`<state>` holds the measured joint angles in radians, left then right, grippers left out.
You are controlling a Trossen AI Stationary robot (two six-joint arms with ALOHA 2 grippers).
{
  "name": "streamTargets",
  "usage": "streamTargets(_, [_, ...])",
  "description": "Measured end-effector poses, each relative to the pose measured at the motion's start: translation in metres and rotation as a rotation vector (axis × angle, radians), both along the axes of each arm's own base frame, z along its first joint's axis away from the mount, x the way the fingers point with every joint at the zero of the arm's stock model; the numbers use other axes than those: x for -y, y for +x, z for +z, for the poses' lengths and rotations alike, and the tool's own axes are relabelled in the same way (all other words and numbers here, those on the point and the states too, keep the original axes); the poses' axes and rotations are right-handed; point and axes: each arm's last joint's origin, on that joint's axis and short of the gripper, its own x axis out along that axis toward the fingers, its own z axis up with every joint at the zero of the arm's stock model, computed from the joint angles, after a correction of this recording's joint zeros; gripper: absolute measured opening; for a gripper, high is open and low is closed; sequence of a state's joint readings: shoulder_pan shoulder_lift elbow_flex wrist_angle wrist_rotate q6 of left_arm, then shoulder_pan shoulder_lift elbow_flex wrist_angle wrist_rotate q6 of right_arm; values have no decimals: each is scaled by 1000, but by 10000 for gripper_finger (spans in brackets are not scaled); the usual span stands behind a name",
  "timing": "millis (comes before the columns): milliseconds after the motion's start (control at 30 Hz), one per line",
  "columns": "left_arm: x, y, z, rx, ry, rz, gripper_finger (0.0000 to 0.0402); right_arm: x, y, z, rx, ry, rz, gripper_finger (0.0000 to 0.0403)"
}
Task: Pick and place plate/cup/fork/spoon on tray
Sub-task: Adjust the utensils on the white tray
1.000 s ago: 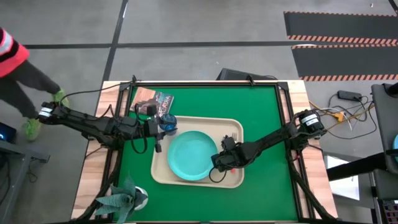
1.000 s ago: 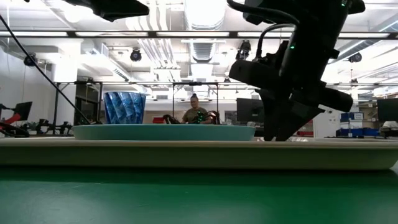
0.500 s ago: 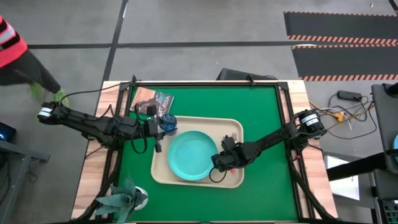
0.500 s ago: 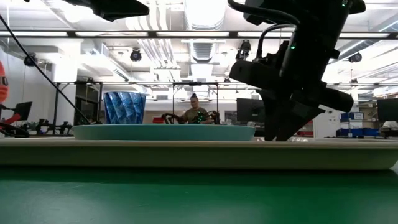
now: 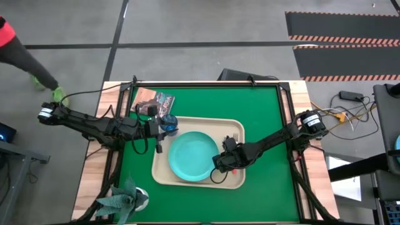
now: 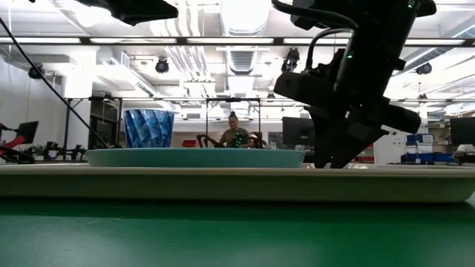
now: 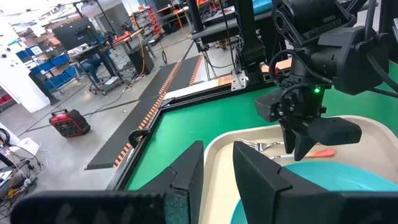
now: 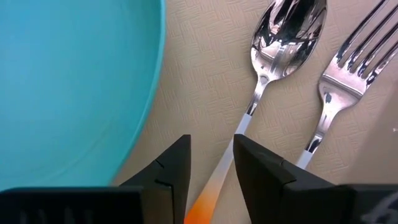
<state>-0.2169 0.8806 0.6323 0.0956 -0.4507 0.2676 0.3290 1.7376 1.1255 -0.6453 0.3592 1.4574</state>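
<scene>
The beige tray lies on the green mat. The teal plate lies flat on it. The blue cup stands upright at the tray's far left corner. The spoon and the fork lie side by side on the tray floor to the right of the plate. My right gripper is open, low over the tray, with one finger on either side of the spoon's orange handle, not touching it. My left gripper is open and empty high above the cup and the tray's left edge.
A printed booklet lies on the mat beyond the tray's far left corner. A green plant-like object sits at the table's near left corner. Bare mat lies to the right of the tray and beyond it.
</scene>
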Motion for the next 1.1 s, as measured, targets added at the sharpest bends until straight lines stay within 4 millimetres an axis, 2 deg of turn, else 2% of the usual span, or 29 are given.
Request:
streamTargets(733, [0,0,0,0,0,1,73,0,0,0,3,-7,-2,81])
streamTargets(1100, [0,0,0,0,1,1,73,1,0,0,13,3,-40,108])
